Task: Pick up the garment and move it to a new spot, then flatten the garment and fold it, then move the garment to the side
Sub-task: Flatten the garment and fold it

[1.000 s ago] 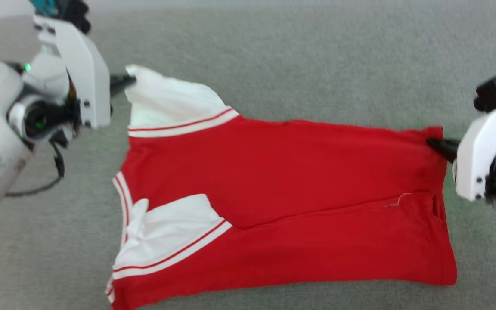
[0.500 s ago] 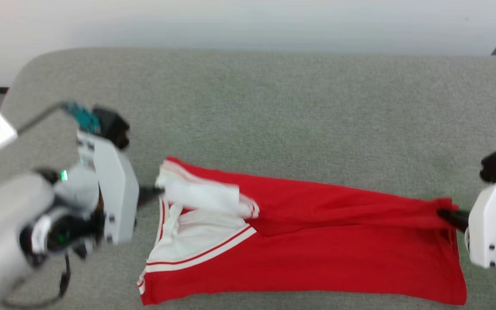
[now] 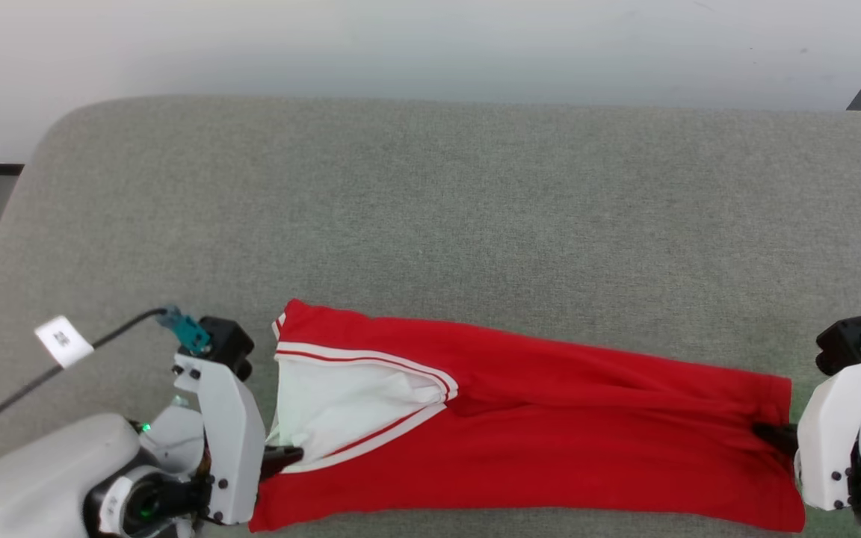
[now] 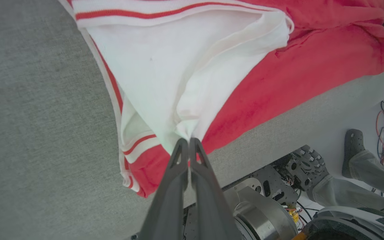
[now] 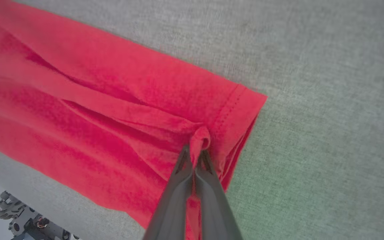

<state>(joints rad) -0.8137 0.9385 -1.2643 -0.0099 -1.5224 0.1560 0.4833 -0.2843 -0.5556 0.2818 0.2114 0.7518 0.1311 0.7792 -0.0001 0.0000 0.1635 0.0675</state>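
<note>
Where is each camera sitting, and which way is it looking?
Head view: on the robot's head, looking down at the garment on the grey surface; the left gripper and right gripper pinch its two ends.
Left wrist view: on the left wrist, looking along its shut fingers at the white sleeve; the robot's base shows underneath.
Right wrist view: on the right wrist, looking along its shut fingers at the red hem.
Shared: all three show the garment and the grey surface.

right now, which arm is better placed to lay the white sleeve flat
Left. The left end effector pinches the garment at its white sleeve; the right end effector grips the far red hem.
</note>
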